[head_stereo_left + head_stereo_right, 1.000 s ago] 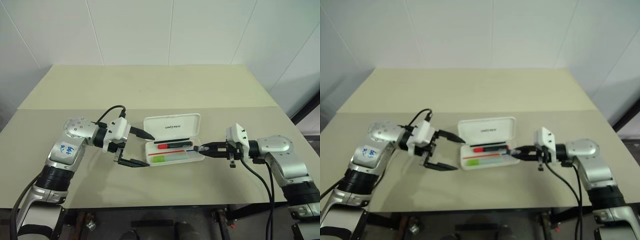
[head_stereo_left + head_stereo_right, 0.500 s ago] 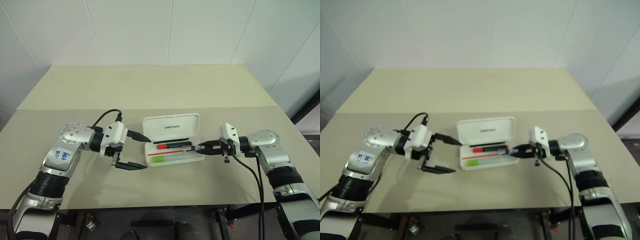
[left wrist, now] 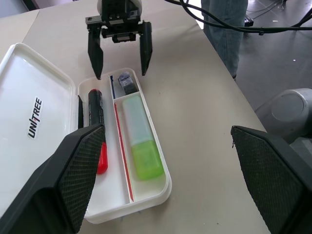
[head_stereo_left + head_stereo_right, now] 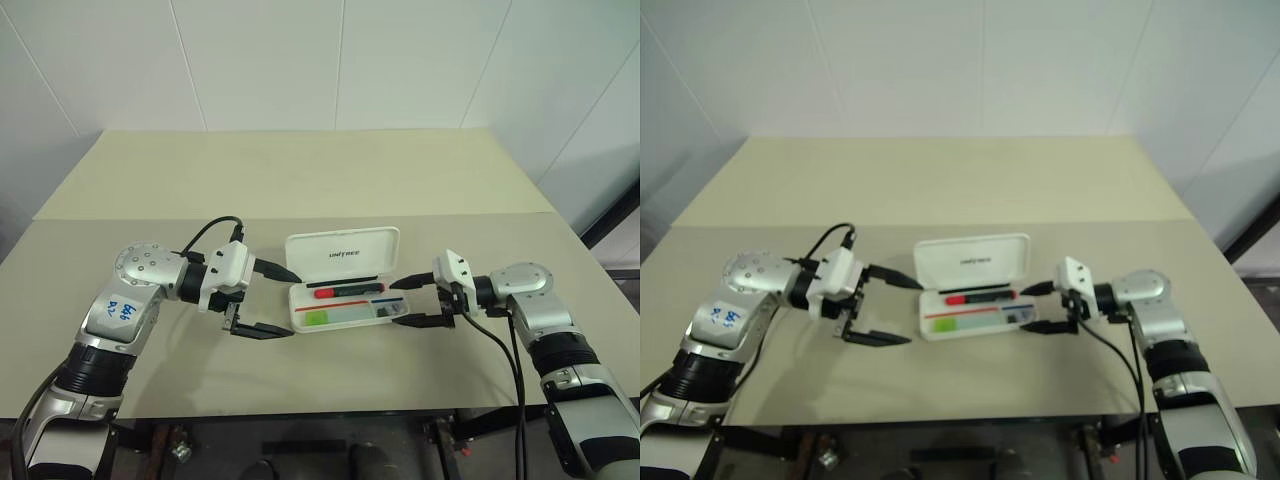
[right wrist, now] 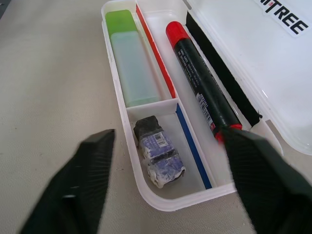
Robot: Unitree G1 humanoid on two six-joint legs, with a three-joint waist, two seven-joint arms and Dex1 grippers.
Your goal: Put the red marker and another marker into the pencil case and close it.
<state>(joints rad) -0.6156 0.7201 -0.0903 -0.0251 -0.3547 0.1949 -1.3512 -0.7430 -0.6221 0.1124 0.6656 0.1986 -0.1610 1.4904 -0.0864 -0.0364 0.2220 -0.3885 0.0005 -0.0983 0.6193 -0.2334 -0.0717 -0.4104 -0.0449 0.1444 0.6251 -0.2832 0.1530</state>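
Note:
The white pencil case [image 4: 343, 255] lies open mid-table, its lid tipped up at the far side. The red marker [image 5: 202, 90] rests in the tray's far slot. The light green marker [image 5: 131, 61] fills the near slot. A small dark piece [image 5: 156, 151] with a blue and white label sits in the short compartment at the tray's right end. My right gripper [image 4: 396, 304] stands open at that right end, its fingers on either side of the compartment and nothing held. My left gripper [image 4: 292, 305] is open just off the case's left end, empty.
The beige table [image 4: 300, 190] stretches far behind the case, with a seam across its middle. Its front edge runs close below both arms. A person's legs [image 3: 224, 19] stand beyond the table's right side in the left wrist view.
My right gripper has opened and let go of the small dark piece, which now lies in the tray's end compartment. The left gripper has drawn back slightly.

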